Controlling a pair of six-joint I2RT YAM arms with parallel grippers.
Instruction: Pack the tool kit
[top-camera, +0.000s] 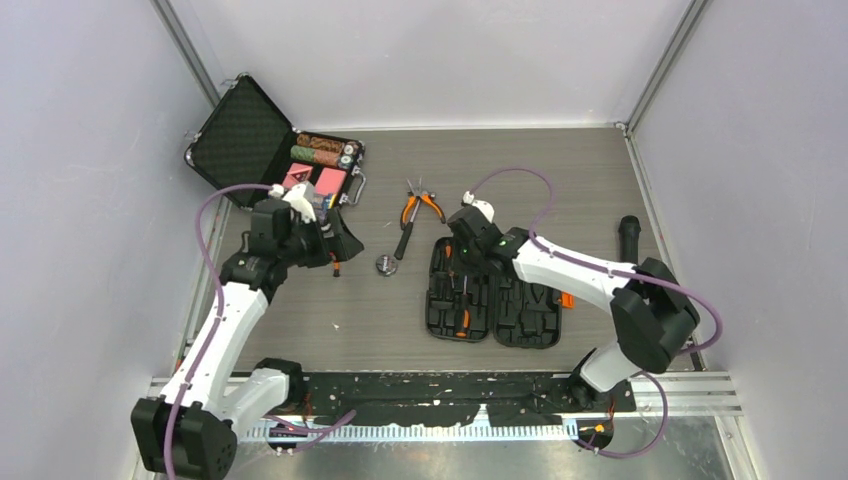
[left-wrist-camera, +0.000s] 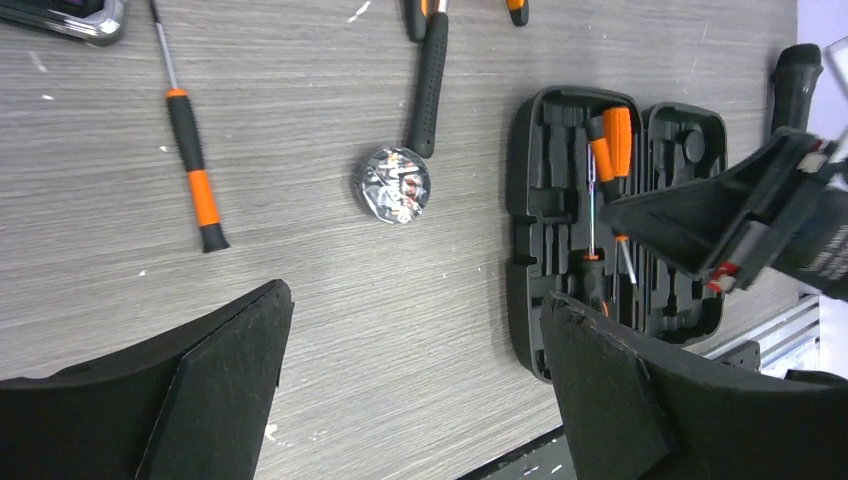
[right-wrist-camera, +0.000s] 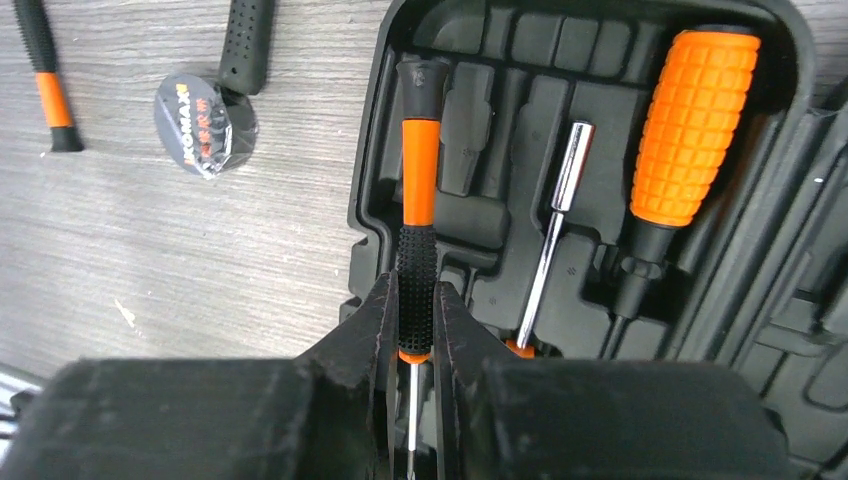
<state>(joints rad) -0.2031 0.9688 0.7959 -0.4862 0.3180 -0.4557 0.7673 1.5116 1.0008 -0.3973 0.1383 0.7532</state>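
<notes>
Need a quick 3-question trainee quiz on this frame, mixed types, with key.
1. True or false: the left gripper is shut.
2. What is the right gripper shut on? A nothing; B the slim screwdriver; C a poker chip.
3. Short answer: do the pliers lie in the tool kit or on the table?

Key: 1 false, its jaws stand wide open over bare table. 2 B, held over the open tool kit. 3 On the table, beyond the kit.
</notes>
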